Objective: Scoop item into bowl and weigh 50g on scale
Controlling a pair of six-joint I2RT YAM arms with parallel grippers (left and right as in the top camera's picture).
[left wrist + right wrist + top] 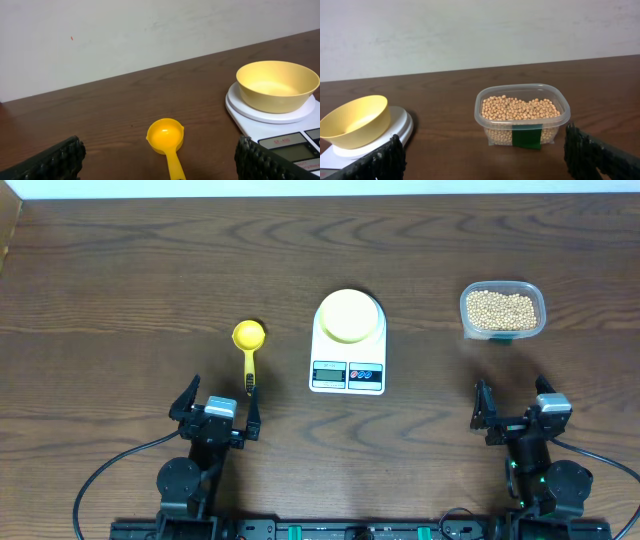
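Note:
The pale yellow bowl [349,314] [277,85] [355,121] stands empty on the white scale [348,367] [285,135] [395,131] at the table's middle. The item, small beige beans [501,309] [519,108], fills a clear plastic tub [532,292] [520,122] at the right. A yellow scoop [249,346] [167,141] lies left of the scale, handle toward me. My left gripper [219,409] [160,167] stands open just short of the scoop's handle. My right gripper [511,409] [485,162] stands open in front of the tub, nothing between its fingers.
Dark wooden table [120,270] all around. A green tape strip [526,136] marks the tub's near wall. A pale wall [125,35] rises behind the table's far edge.

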